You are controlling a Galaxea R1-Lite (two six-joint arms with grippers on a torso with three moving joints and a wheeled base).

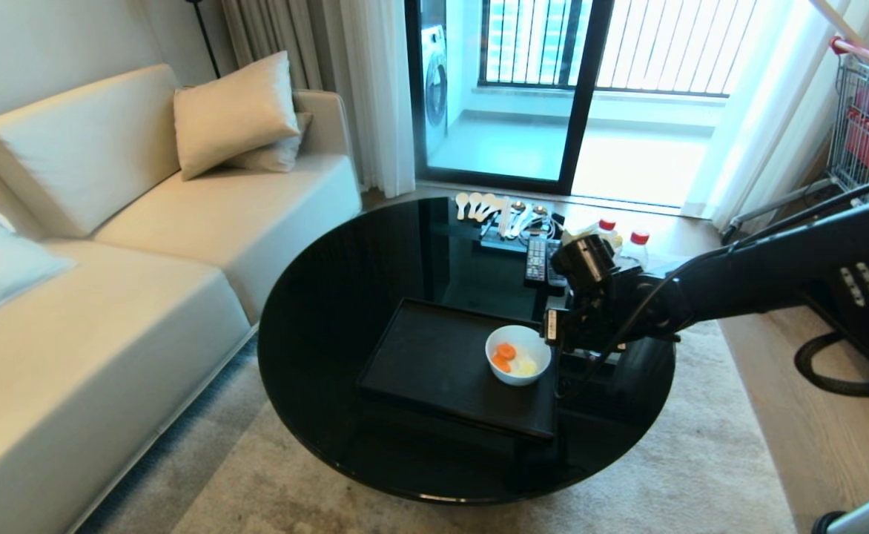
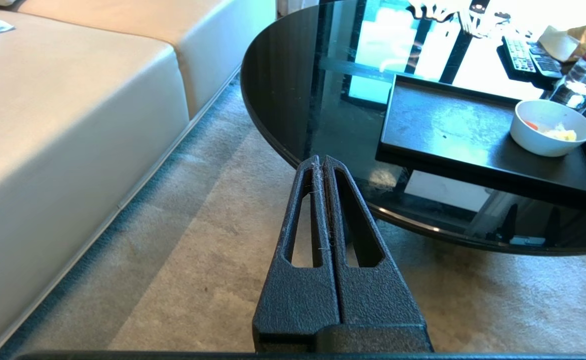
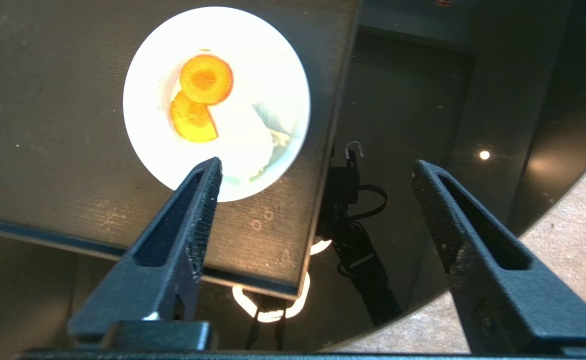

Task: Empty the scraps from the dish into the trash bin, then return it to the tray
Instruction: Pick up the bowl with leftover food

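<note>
Head view | step: going for the dish, not grabbed yet | dish sits on the tray, scraps inside | right gripper above it, fingers wide apart, empty | left gripper pressed together, parked | next: lower onto the rim, pinch.

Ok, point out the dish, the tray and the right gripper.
dish [image 1: 529, 343]: head view, bare inner wall near the far rim.
tray [image 1: 434, 356]: head view, bare floor left of the dish.
right gripper [image 3: 315, 172]: right wrist view, midway between its open jaws.

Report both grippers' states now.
Left gripper: shut, empty, beside the table.
Right gripper: open, empty, above the dish.
</note>
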